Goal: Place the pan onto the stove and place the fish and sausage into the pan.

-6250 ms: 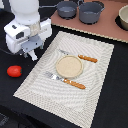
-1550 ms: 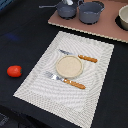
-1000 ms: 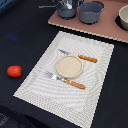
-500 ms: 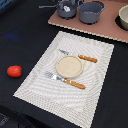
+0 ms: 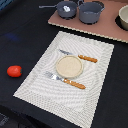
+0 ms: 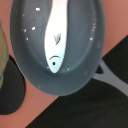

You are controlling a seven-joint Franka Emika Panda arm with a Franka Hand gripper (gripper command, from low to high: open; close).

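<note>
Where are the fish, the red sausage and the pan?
fish [image 6: 56,37]: wrist view, middle of its white body, lying in the pan.
sausage [image 5: 14,71]: exterior view, middle of the red lump.
pan [image 5: 66,9]: exterior view, its bowl on the stove.

A dark, nearly black desk [image 5: 112,95] fills almost everything I can see from the exterior view, matte and evenly lit, with soft light and no hard shadows. A pale striped placemat [image 5: 95,60] lies across its middle, set at a slant. No wall, window or floor shows clearly; the lower corner on the exterior view's left is too dim to make out.
</note>
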